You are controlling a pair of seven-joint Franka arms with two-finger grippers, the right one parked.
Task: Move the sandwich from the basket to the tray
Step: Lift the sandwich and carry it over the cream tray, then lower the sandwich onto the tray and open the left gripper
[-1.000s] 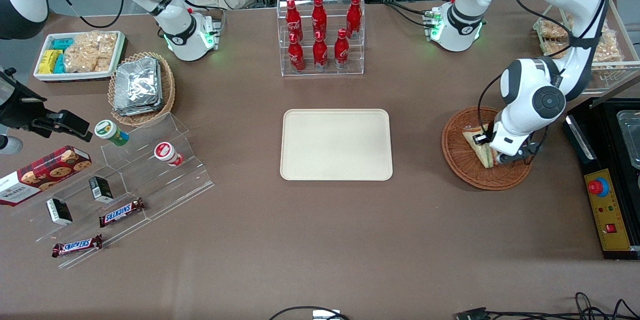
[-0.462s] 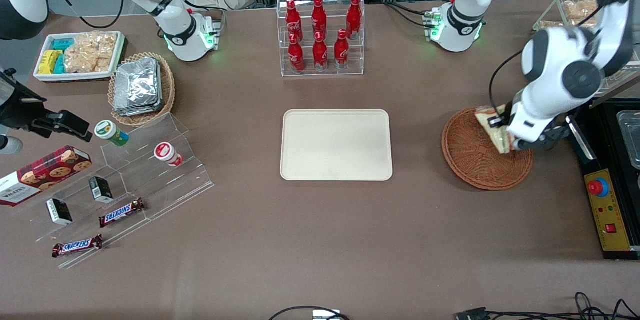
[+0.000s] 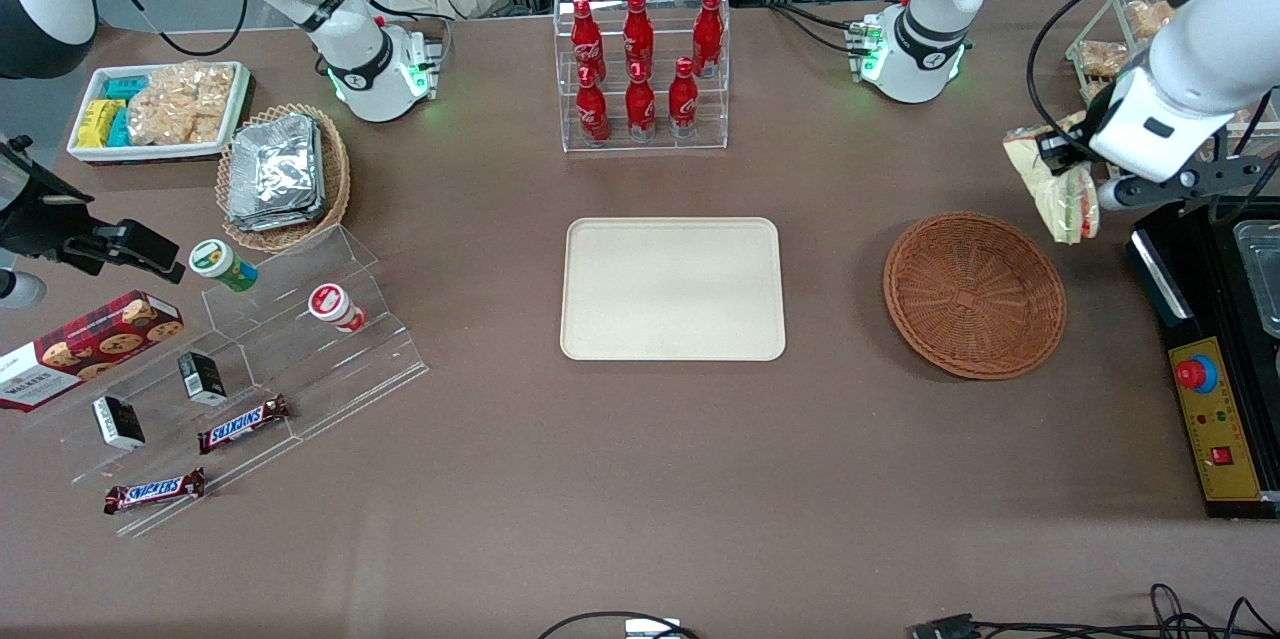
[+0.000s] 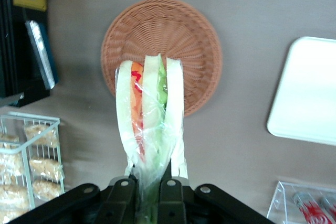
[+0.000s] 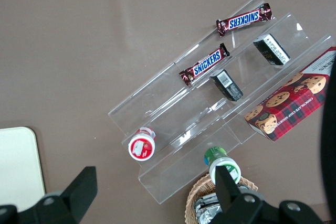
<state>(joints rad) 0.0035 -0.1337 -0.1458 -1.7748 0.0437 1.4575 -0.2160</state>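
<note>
You face brown surface [image 3: 600,479]. Cream tray [image 3: 672,289] lies at centre. Round basket [image 3: 974,295] at tray's 3 o'clock, toward working arm's end. Bottle rack [image 3: 641,69] at tray's 12 o'clock. Oval basket of foil packets [image 3: 283,176] at tray's 10 o'clock. Acrylic step stand [image 3: 250,374] at 9 o'clock. Pincer [image 3: 1062,159] holds sandwich [image 3: 1055,187] aloft at basket's 1 o'clock, off surface.

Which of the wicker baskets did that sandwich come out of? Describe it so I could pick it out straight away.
Start at the cream tray mid-table and look toward the working arm's end: the round brown basket sits flat on the table there, nothing in it. The gripper, shut on the sandwich, hangs above the table near it. The oval basket holds foil packets.
</note>
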